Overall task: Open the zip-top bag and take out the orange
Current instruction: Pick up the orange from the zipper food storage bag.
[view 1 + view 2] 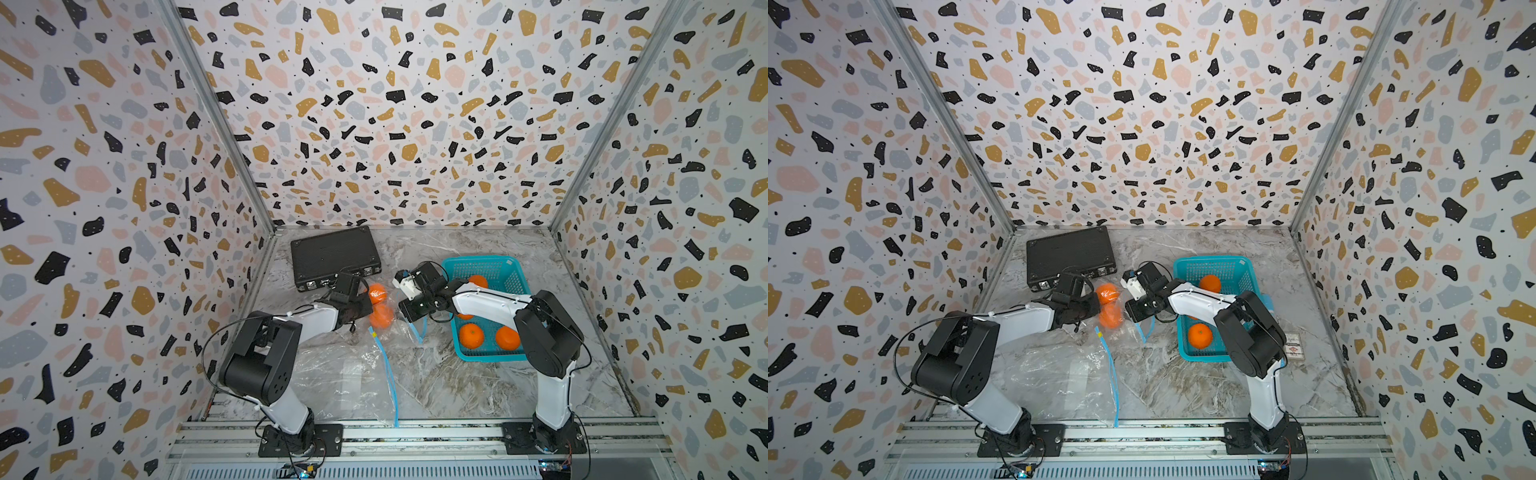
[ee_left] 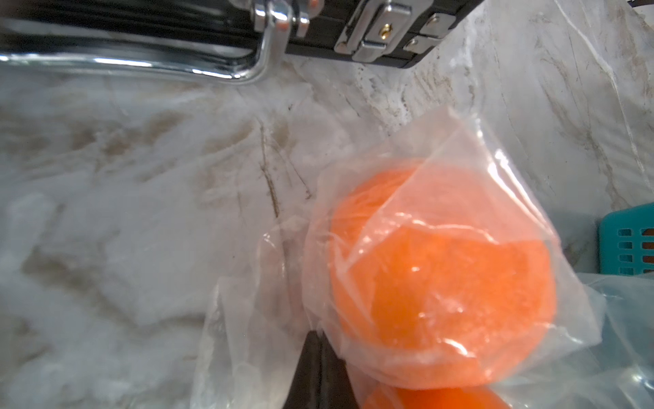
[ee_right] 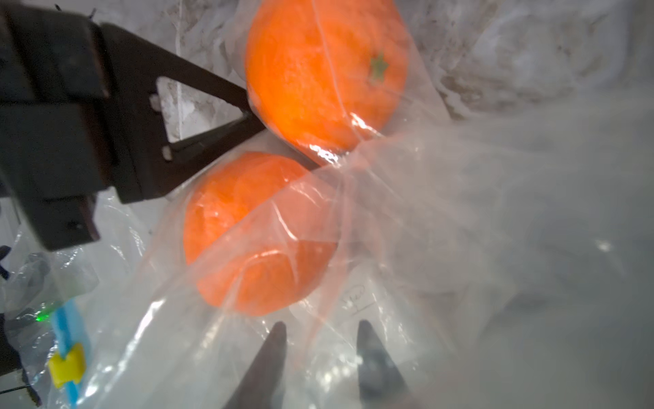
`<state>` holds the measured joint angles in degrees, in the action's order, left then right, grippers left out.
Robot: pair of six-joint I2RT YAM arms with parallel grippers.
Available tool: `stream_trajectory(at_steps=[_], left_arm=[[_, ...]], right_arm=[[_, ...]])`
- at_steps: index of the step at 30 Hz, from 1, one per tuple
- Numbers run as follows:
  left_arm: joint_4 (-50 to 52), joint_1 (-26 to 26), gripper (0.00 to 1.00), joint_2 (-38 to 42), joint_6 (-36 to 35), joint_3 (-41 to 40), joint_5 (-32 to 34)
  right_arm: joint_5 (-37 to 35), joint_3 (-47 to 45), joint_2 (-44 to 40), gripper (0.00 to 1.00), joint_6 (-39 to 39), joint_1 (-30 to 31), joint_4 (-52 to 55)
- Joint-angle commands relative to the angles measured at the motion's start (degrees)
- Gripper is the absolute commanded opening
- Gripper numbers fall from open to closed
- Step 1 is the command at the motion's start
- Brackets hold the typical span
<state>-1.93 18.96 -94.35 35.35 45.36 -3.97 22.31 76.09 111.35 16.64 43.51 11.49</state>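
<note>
Zip-top bag [image 1: 332, 374]: clear, crumpled film on the marble table [image 1: 457, 386]. It spreads from the near rail in front of your left arm to mid-scene.
Long axis: near to far. The blue zip strip [image 1: 390, 374] runs the same way along the bag's right edge, so the mouth faces right, toward the teal basket [image 1: 482, 260].
Fruit in the bag: a far orange [image 1: 377, 293] and a near orange [image 1: 381, 316], both bright and touching, sit at the bag's far end.
Both top views only: you see the basket oranges [image 1: 471, 336] lying loose, and the black case [image 1: 332, 257] far-left of the bag.
Right wrist view only: you see a green stem star on the far orange, a yellow slider [image 3: 67, 364] on the strip, and film drawn tight over both fruits.
Left wrist view only: the case's chrome handle [image 2: 141, 63] shows.
Left gripper [image 3: 256, 118]: clenched on a fold of film between the two oranges.
Right gripper [image 3: 322, 333]: jaws parted, just short of the near orange, with film draped across them.
</note>
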Motion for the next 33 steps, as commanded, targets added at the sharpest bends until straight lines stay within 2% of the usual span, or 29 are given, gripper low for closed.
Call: stream_trajectory(at_steps=[1,4,7,8,12,16,19,26,33], left_arm=[[-1.23,0.55,0.00,-2.17,-0.51,0.06,-0.27],[-1.62,0.80,0.00,-3.17,-0.48,0.16,-0.32],[-2.35,1.07,0.00,-3.39,-0.15,0.25,-1.04],[-2.42,1.32,0.00,-3.39,-0.17,0.33,-1.05],[-2.45,2.64,0.00,-4.34,-0.14,1.03,-0.78],[-2.83,3.28,0.00,-5.46,-0.10,1.11,-0.73],[-1.90,3.34,0.00,-5.50,-0.47,1.26,0.58],[-0.70,3.28,0.00,-5.65,-0.81,1.67,2.38],[0.35,3.28,0.00,-5.17,-0.97,1.34,3.74]], right_arm=[[4.16,-2.23,-2.60,0.50,-0.25,0.09,-8.61],[6.85,-3.06,-3.30,0.56,1.04,0.04,-10.92],[6.88,-3.36,-2.14,0.68,1.98,0.00,-12.87],[7.34,-2.59,-1.04,0.69,2.01,0.00,-12.75],[11.30,2.16,4.02,0.72,3.39,0.08,-12.46],[11.22,5.12,8.06,0.75,3.66,0.92,-7.36],[11.14,1.64,6.56,0.76,4.35,1.48,-8.67],[3.72,-1.49,-0.66,0.77,0.92,3.24,-2.35],[6.03,0.25,2.56,0.78,1.94,3.84,-2.12]])
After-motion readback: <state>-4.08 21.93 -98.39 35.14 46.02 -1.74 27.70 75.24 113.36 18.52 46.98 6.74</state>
